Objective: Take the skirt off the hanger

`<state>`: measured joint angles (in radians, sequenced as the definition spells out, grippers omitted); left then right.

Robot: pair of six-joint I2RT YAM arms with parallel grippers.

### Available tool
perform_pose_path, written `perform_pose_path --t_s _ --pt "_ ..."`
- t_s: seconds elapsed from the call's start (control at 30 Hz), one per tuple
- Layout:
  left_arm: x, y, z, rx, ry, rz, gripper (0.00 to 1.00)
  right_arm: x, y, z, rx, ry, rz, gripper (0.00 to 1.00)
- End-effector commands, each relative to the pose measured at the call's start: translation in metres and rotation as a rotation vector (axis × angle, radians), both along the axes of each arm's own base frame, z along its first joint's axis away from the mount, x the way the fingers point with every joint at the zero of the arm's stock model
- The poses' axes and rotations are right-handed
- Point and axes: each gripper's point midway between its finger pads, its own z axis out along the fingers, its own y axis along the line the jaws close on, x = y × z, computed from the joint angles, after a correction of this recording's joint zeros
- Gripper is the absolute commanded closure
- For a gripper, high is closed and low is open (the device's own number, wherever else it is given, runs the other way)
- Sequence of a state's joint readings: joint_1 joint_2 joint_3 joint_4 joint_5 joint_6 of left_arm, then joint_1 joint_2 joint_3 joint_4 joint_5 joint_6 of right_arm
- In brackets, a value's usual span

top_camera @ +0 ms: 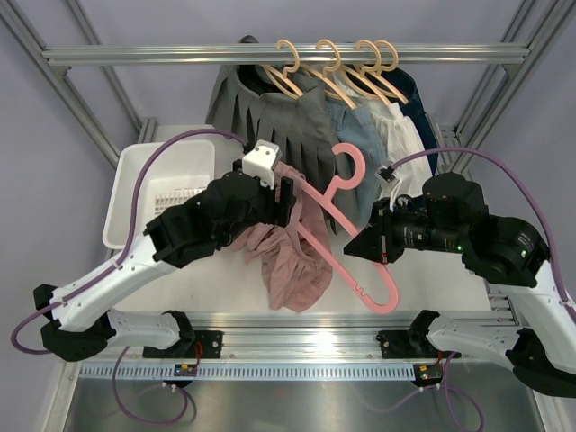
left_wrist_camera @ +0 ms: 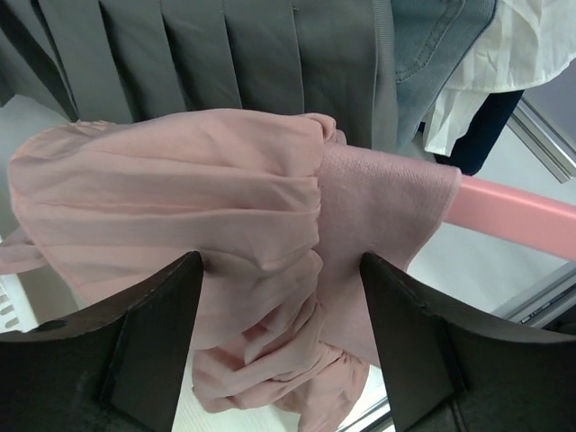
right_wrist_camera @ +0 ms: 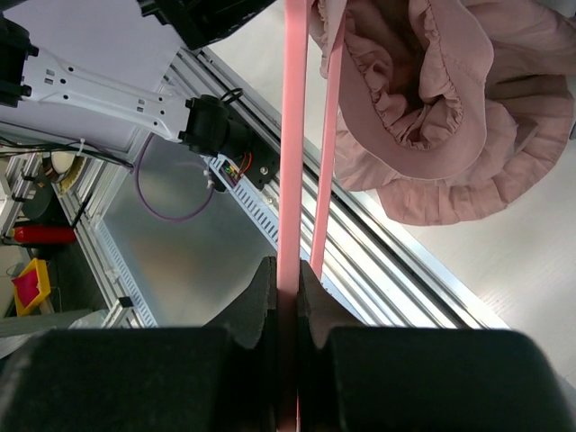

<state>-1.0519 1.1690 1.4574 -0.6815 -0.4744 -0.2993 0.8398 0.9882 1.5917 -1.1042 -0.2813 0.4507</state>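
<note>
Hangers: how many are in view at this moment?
5. Four wooden hangers hook side by side on the rail at the back; the pink hanger is clamped in the right tool, in front. Clothes may hide more.

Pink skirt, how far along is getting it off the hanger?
Done: the pink hanger is off the rail, clamped by the right gripper, jaws shut. In hand: the left gripper, jaws open, straddles the pink skirt near the hanger arm. Left: closing on it and pulling the skirt free; it still hangs on the hanger.
</note>
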Motion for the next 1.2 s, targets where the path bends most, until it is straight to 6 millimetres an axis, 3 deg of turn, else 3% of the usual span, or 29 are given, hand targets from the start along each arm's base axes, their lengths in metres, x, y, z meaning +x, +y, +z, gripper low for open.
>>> perform_pose_path --t_s 0.0,0.07,0.23,0.37,0.4,0.43,0.57,0.6,0.67,0.8,0.83,0.9,0.93,0.97,1.03,1.17 --pt "0.007 -0.009 0.016 -0.035 -0.02 0.004 0.29 -0.009 -0.001 0.048 0.138 -0.106 0.033 1.0" --pt "0.008 -0.01 0.018 -0.042 -0.02 0.005 0.36 -0.01 -0.004 0.049 0.135 -0.111 0.027 1.0" --pt "0.015 -0.009 0.013 -0.023 -0.014 0.027 0.38 -0.014 -0.008 0.054 0.145 -0.123 0.033 1.0" --pt "0.017 -0.008 0.016 -0.02 -0.018 0.037 0.64 -0.011 -0.014 0.052 0.12 -0.124 -0.004 1.0" --pt "0.016 -0.006 0.018 -0.022 -0.019 0.038 0.85 -0.009 -0.016 0.05 0.105 -0.125 -0.018 1.0" --pt "0.015 -0.005 0.019 -0.016 -0.015 0.033 0.98 -0.003 -0.02 0.047 0.088 -0.127 -0.054 1.0" --pt "0.003 0.012 0.047 -0.053 -0.049 0.016 1.0 0.002 -0.03 0.035 0.035 -0.111 -0.116 1.0" --pt "0.001 0.023 0.064 -0.077 -0.077 0.035 1.0 0.002 -0.031 0.033 0.03 -0.11 -0.12 1.0" --pt "0.005 0.047 0.072 -0.013 -0.104 0.097 1.0 -0.003 -0.036 0.03 0.03 -0.105 -0.119 1.0" --pt "0.037 0.105 0.1 0.061 -0.148 0.243 1.0 -0.017 -0.039 0.027 0.055 -0.084 -0.081 1.0" --pt "0.036 0.116 0.127 0.041 -0.198 0.242 1.0 -0.022 -0.043 0.024 0.052 -0.079 -0.074 1.0" --pt "0.044 0.147 0.15 0.065 -0.23 0.322 1.0 -0.021 -0.048 0.019 0.029 -0.079 -0.093 1.0" --pt "0.054 0.149 0.159 0.096 -0.249 0.335 1.0 -0.022 -0.052 0.02 0.028 -0.086 -0.106 1.0" --pt "0.044 0.166 0.2 0.048 -0.343 0.367 1.0 -0.022 -0.055 0.02 0.025 -0.087 -0.115 1.0" --pt "0.044 0.183 0.23 0.043 -0.451 0.431 1.0 -0.022 -0.063 0.024 0.025 -0.106 -0.141 1.0" --pt "0.042 0.214 0.264 -0.016 -0.556 0.609 1.0 -0.015 -0.085 0.046 0.045 -0.177 -0.252 1.0"
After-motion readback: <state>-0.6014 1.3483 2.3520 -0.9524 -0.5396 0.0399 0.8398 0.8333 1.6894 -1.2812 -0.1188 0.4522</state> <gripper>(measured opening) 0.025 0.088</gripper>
